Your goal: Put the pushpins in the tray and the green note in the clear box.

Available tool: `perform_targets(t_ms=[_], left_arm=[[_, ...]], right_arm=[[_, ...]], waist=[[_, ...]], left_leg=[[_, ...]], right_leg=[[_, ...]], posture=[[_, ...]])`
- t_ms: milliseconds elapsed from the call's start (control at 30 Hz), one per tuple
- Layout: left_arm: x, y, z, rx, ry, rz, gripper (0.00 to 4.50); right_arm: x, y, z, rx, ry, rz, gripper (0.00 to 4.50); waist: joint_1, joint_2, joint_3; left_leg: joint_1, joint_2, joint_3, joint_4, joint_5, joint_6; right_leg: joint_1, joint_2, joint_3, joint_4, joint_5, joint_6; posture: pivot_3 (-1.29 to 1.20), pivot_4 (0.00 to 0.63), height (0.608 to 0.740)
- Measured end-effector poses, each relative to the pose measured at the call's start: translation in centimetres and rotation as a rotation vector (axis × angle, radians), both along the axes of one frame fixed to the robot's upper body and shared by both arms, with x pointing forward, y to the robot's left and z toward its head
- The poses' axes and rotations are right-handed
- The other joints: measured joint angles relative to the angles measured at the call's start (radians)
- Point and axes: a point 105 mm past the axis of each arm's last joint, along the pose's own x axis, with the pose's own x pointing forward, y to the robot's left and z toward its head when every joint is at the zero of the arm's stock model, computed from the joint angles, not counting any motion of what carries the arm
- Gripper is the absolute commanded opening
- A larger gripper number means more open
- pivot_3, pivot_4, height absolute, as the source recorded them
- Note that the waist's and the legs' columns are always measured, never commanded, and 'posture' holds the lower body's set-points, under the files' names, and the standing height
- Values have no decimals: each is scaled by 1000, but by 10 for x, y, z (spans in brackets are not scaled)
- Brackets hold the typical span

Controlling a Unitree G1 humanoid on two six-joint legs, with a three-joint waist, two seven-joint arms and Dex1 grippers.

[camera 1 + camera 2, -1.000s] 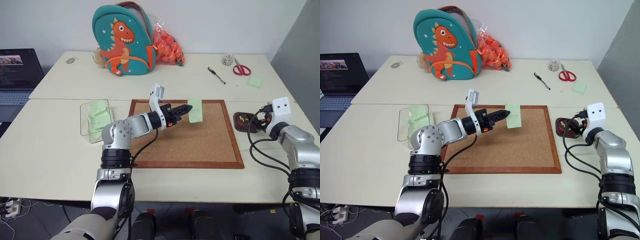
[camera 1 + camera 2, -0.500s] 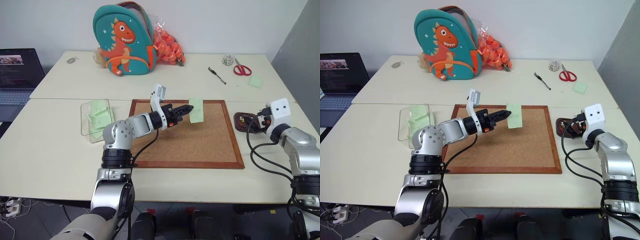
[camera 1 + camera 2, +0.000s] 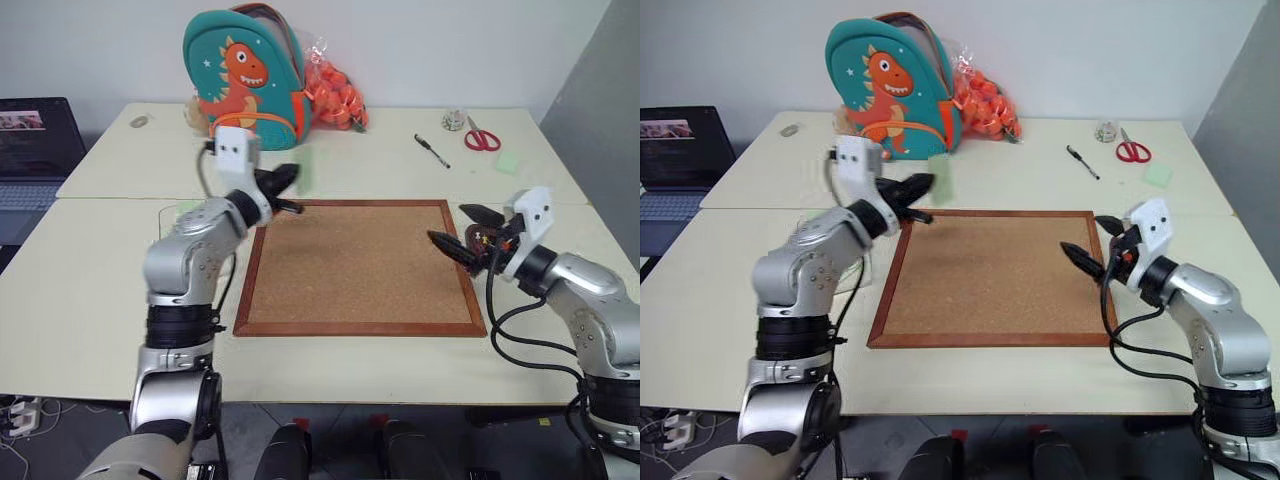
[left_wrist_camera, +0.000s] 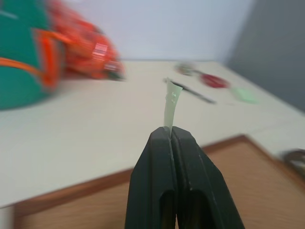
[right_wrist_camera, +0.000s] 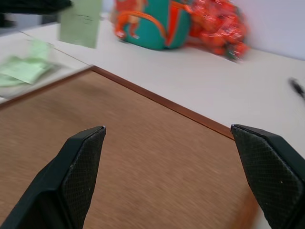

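**Note lifted, right claw spread**

Left claw was clamped tight on the green note, slip held edge-on above the worktop, past the cork board's far corner. Clear box lay just beneath that arm (mostly hidden). Right claw stood wide apart, empty; the tray sat just behind its fingers.

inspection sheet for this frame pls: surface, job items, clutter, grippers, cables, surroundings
Surface: pale table, cork board bare.
Job's things: green note held off the board; clear box holds green slips; tray behind right gripper; pushpins too small to tell.
Clutter: backpack, orange bag, pen, scissors, green pad.
Grippers: left gripper shut on note; right gripper jaws open, empty.
Cables: black cable on right arm.
Surroundings: laptop, white wall.
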Motion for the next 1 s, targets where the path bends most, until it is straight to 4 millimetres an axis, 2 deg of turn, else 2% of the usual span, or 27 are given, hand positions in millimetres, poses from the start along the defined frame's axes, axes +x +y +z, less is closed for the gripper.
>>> perform_targets(t_ms=[167,267,400,533,800,1000], left_arm=[[-21,54,-20,82,31,275,0],[-32,79,-33,100,81,407,0],[-42,99,-46,97,145,519,0],[-45,103,-60,86,203,557,0],[-46,109,-62,108,213,607,0],[-46,111,-64,118,218,624,0]], right_arm=[[-3,29,20,18,-31,137,4459],[-3,41,23,16,-32,193,4459],[1,48,24,17,-25,229,4459],[1,59,23,8,-19,288,4459],[-9,77,25,-37,-21,423,4459],[-13,80,15,-123,-7,463,4459]], waist=[[1,-1,1],[5,-3,2],[7,-3,2],[4,-4,2],[3,-4,2],[4,-4,2]], left_leg=[[-1,1,-3,0,0,1],[-1,1,-3,0,0,1],[-1,1,-2,1,0,1],[-1,1,-2,0,0,1],[-1,1,-2,0,0,1],[-1,1,-2,0,0,1]], right_leg=[[0,-2,-1,0,0,0],[0,-2,-3,0,0,0],[1,-2,-3,0,0,0],[0,-1,-4,0,0,0],[0,-1,-4,0,0,0],[0,-1,-4,0,0,0]], posture=[[0,150,740],[0,150,740],[0,150,740],[0,150,740],[0,150,740],[0,150,740]])
